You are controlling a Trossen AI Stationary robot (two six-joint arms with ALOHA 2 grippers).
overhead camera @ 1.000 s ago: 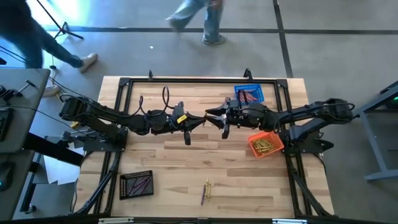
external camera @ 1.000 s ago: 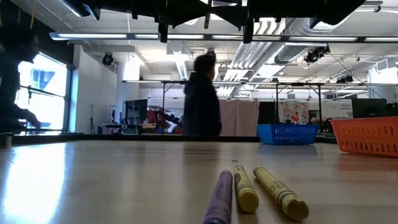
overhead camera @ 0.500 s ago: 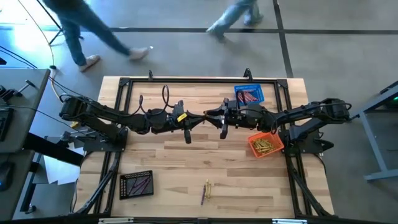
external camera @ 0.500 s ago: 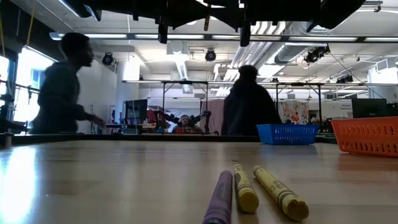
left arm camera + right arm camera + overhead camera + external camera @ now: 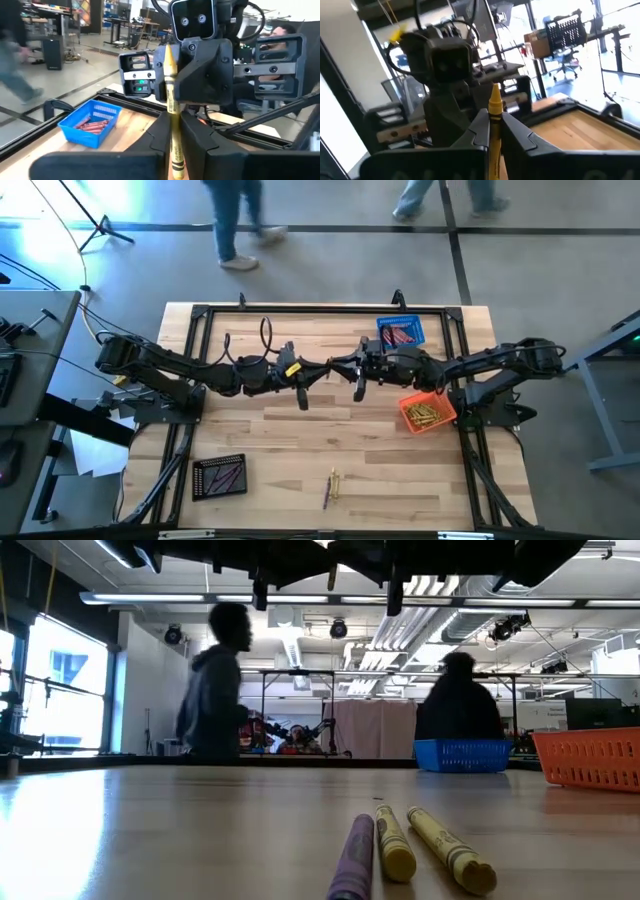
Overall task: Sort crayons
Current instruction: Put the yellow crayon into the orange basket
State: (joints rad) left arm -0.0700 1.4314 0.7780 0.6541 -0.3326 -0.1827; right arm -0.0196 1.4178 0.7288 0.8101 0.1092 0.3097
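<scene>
nearest the low camera, three loose crayons (image 5: 400, 845) lie side by side on the table (image 5: 300, 440): one purple crayon (image 5: 352, 858) and two yellow ones just beside it. in the high view they show as a small cluster at the near edge of the table, with the black basket (image 5: 219, 476) to their left holding dark maroon sticks.

mid-table, the two arms meet tip to tip above the wood. the left gripper (image 5: 322, 371) and the right gripper (image 5: 338, 364) face each other, and a single yellow crayon (image 5: 171, 107) stands between them. the left wrist view shows this crayon rising upright between the left arm's own fingers (image 5: 197, 142), which sit against it on either side, its upper end reaching the right gripper. the right wrist view shows the same yellow crayon pinched between the right arm's fingers (image 5: 517, 136), which are closed on it. both grippers thus touch the one crayon.

farther back on the right side, the orange basket (image 5: 428, 412) holds yellow crayons, and beyond it the blue basket (image 5: 401, 332) holds red-orange crayons.

past the table's far edge, two people (image 5: 215, 680) show on the floor.
</scene>
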